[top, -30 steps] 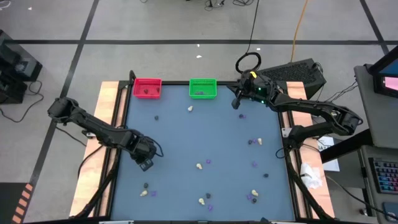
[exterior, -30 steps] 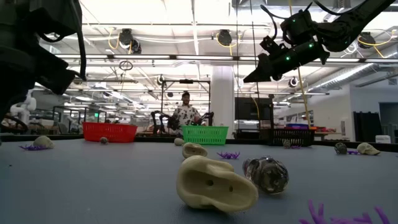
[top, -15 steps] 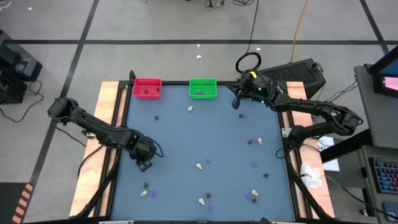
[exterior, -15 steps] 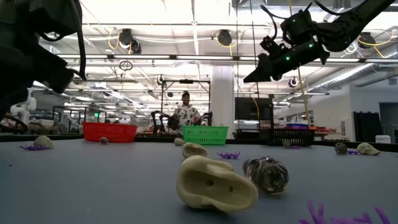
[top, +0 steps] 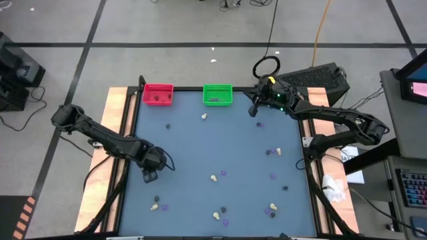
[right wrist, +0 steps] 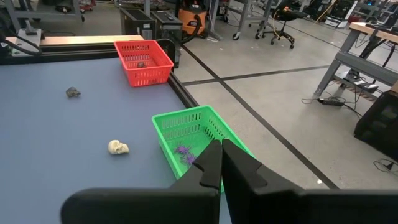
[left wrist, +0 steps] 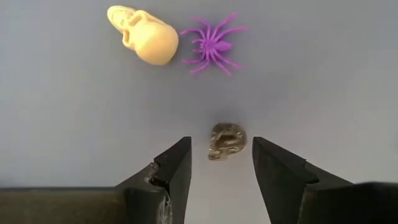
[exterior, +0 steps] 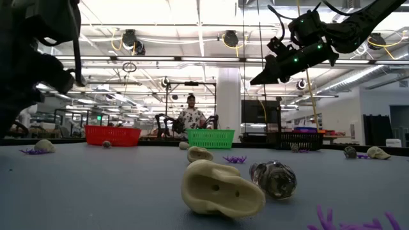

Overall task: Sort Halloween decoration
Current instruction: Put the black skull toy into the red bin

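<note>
High view: blue counter (top: pixel 200 153) with a red bin (top: pixel 158 95) and a green bin (top: pixel 217 95) at its far edge; small trinkets lie scattered over the surface, most of them toward the near and right parts.
Left tool (top: pixel 149 176): low over the counter's left side, fingers spread apart and grasping nothing.
Left wrist view: dark skull (left wrist: pixel 226 140) lies on the counter between the two dark fingers (left wrist: pixel 168 177), touching neither; it is the trinket nearest this tool.
Beyond the dark skull: cream skull (left wrist: pixel 144 37) and purple spider (left wrist: pixel 213 46), lying just beside each other and apart from the fingers.
Right tool (top: pixel 254 111): raised over the far right of the counter, just right of the green bin, fingers clenched together on nothing.
Right wrist view: purple bits, probably spiders, lie inside the green bin (right wrist: pixel 193 140); a dark lump lies in the red bin (right wrist: pixel 144 62); one cream skull and one dark lump lie on the counter near the bins.
Low view: large cream skull (exterior: pixel 220 186) in the foreground with a dark lump (exterior: pixel 273 178) just beside it; a person (exterior: pixel 190 119) stands in the room behind the bins.
</note>
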### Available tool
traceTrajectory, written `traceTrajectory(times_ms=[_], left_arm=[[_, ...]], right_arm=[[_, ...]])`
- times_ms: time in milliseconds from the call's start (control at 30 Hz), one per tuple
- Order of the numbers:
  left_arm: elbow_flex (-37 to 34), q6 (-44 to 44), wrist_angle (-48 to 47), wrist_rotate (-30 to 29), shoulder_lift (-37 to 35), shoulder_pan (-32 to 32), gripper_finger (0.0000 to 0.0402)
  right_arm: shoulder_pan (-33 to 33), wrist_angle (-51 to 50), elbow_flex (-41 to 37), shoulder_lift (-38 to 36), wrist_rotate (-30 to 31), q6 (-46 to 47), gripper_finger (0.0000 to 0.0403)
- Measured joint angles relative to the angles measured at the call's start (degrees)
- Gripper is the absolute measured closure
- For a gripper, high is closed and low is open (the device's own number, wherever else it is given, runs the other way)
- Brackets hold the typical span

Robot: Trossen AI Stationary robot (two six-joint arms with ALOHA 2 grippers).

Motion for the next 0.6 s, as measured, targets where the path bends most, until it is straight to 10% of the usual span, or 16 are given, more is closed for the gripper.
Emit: traceTrajectory(times_ms=[600], left_arm=[[-0.67,14.62,2.56,-3.73,2.81,-4.11,0.0239]], right_arm=[[0.0,-0.06,0.0,0.0,0.0,0.0,0.0403]])
